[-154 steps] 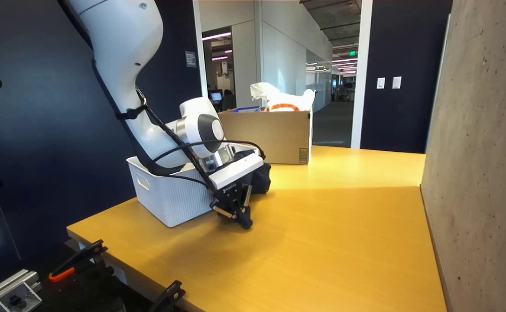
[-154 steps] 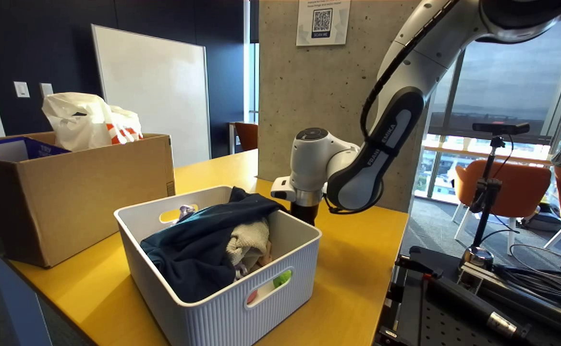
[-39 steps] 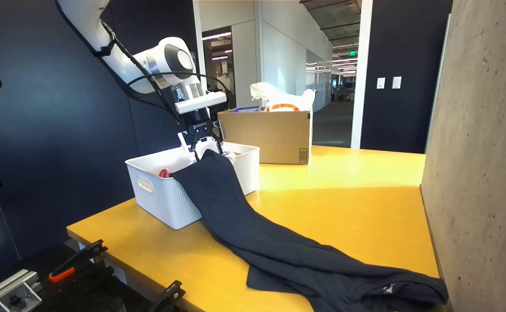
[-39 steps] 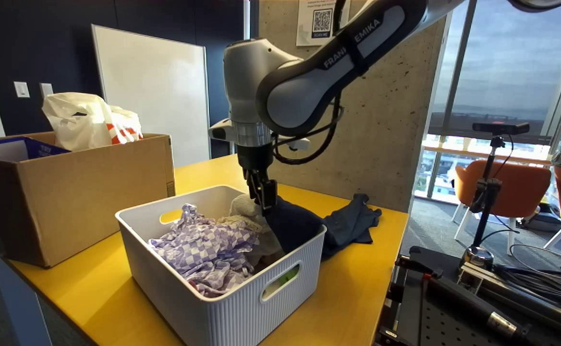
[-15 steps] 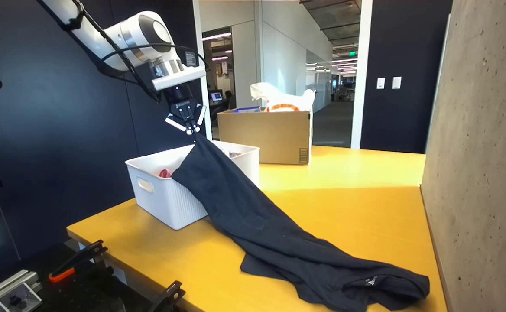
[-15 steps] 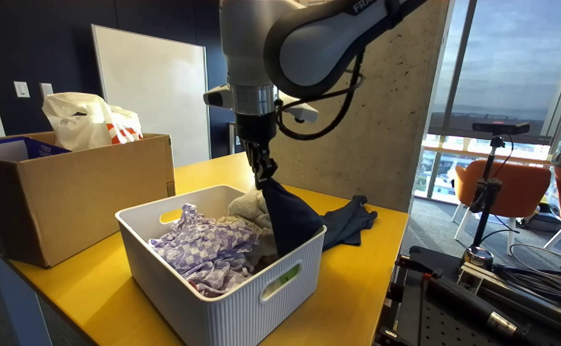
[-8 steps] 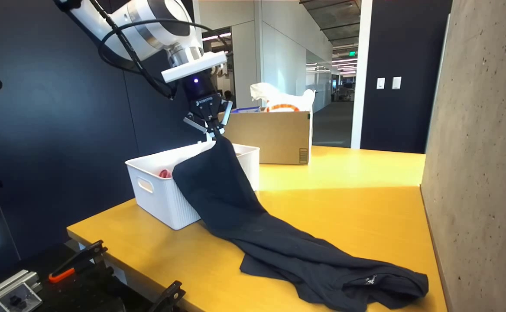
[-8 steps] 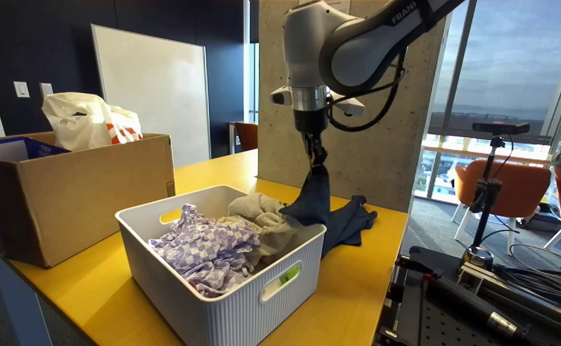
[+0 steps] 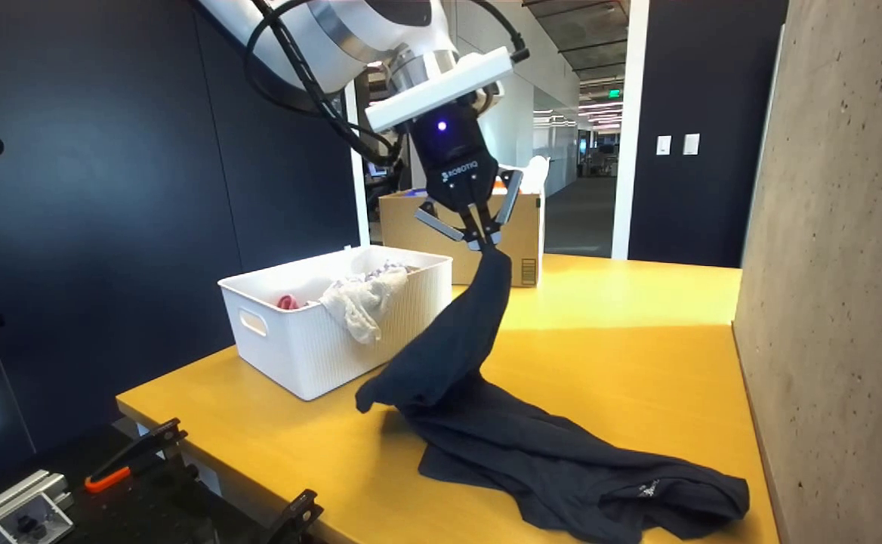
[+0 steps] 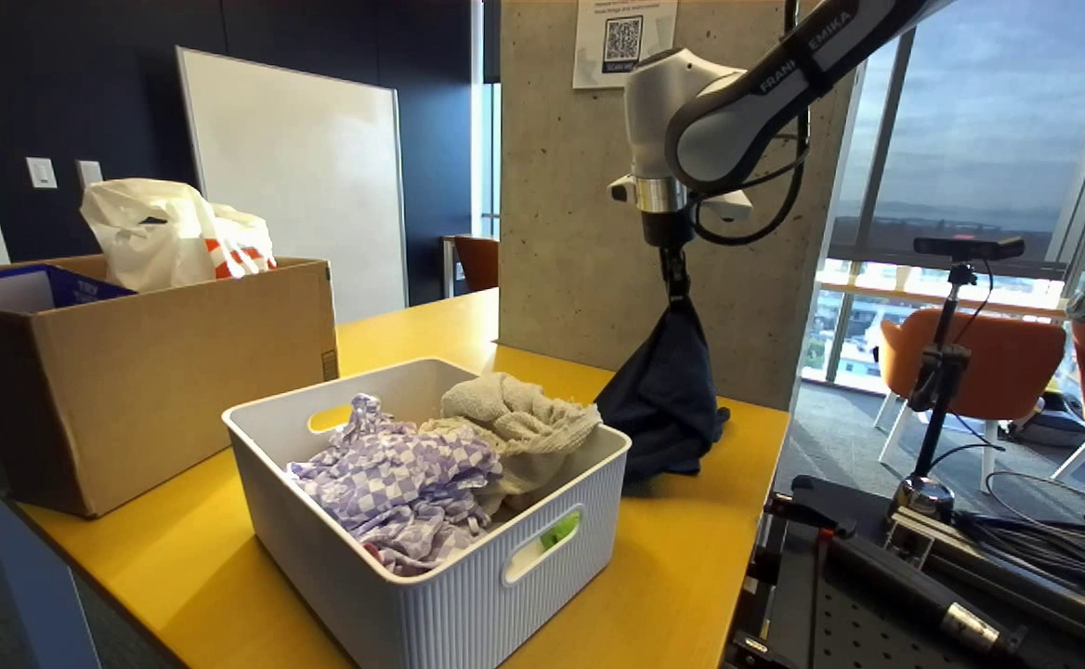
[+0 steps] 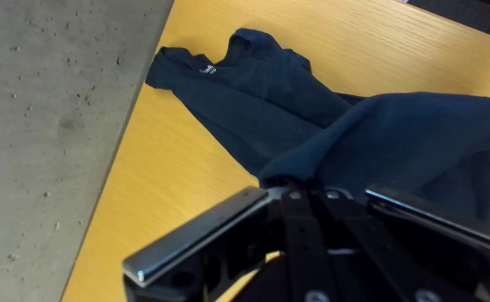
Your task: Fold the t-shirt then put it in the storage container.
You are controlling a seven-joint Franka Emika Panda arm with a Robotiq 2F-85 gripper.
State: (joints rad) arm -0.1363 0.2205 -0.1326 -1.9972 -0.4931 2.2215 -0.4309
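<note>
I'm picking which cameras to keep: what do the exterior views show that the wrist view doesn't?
Recognizable only in the exterior views: the storage container, with purple checked cloth inside and pale cloth over its rim, the cardboard box, and the white plastic bag rising from it.
Only in the wrist view: no extra object I can make out, just a look down onto the t-shirt.
Both share: that t-shirt, pinched in the shut gripper, plus the table and the concrete wall.

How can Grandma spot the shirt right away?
Find the yellow table, then the white bin on it. Beside that bin, the robot's gripper pinches one end of the shirt. It's big and dark navy, unlike the bin's pale cloths.
</note>
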